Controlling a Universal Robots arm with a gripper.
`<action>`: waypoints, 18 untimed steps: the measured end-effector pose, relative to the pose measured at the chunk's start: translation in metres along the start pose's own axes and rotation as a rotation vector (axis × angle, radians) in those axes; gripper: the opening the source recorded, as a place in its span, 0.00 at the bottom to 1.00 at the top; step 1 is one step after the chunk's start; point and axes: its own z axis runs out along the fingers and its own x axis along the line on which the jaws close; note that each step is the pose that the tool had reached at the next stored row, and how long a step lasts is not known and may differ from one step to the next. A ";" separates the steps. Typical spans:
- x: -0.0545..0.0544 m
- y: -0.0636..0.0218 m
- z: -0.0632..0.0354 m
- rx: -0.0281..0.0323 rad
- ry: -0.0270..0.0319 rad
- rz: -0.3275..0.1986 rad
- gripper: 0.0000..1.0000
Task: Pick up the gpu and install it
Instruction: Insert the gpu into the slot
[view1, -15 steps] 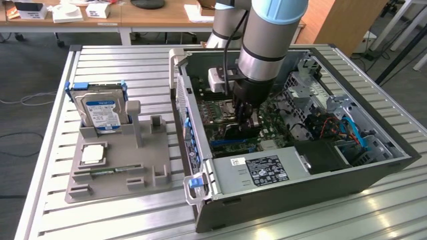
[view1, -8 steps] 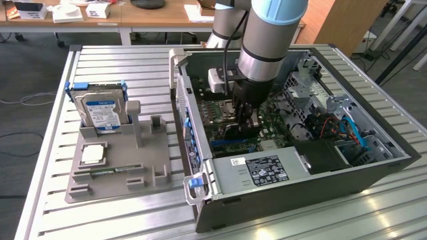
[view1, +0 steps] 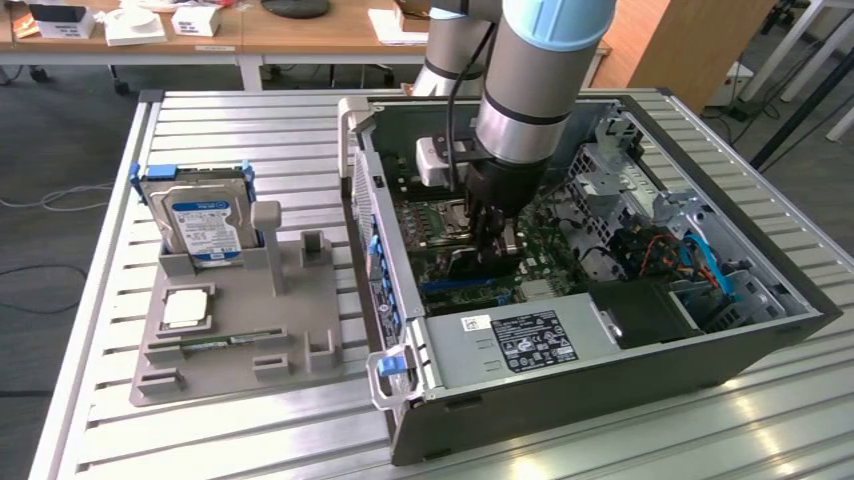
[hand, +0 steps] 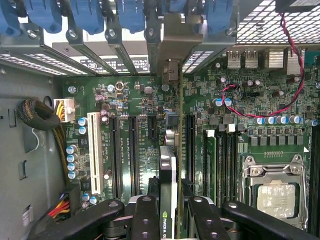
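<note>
Wrist view: the gripper (hand: 172, 216) is clamped on the gpu (hand: 168, 170), which stands on edge over the motherboard (hand: 125, 95), bracket end up by the rear slots. In the exterior view the arm reaches down inside the PC case (view1: 601, 400); the hard drive (view1: 200, 222) sits at the case's 9 o'clock.

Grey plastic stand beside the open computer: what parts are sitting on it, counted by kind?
Silver hard drive with blue-white label: 1
Square silvery chip: 1
Narrow green memory stick: 1
Total: 3
</note>
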 end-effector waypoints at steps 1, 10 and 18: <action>0.000 0.0000 0.0001 0.0000 -0.0002 0.000 0.27; 0.000 0.0000 0.0005 0.0001 -0.0003 0.000 0.27; 0.000 0.0000 0.0005 0.0003 -0.0006 0.000 0.27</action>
